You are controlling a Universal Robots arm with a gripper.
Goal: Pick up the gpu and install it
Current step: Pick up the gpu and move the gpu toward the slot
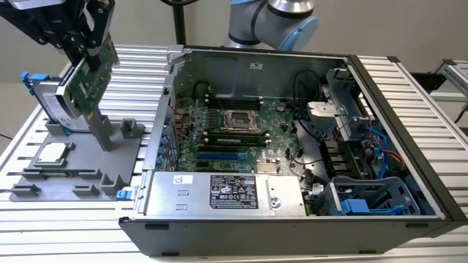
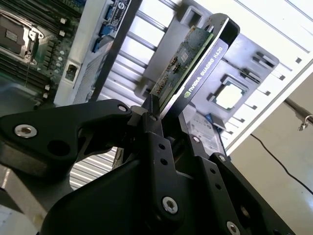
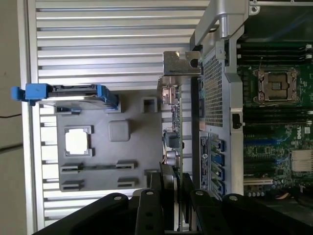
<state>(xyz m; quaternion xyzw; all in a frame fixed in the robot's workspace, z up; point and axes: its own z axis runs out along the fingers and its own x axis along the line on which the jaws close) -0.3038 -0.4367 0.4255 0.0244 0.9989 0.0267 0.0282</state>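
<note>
The robot arm's gripper (image 1: 89, 48) is clamped on the top edge of the gpu (image 1: 92, 79), holding the card tilted, green circuit face outward, above the grey holding tray (image 1: 80, 167) at the exterior view's left. Its silver end bracket (image 1: 102, 129) hangs down toward the tray; whether it touches cannot be told. In both wrist views the black fingers (image 2: 152, 128) pinch the card (image 3: 174, 122) edge-on. A blue-framed hard drive (image 1: 52, 104) and a square CPU chip (image 1: 55, 154) remain on the tray, beside the open computer case (image 1: 398, 118), whose motherboard (image 1: 234, 134) lies exposed.
</note>
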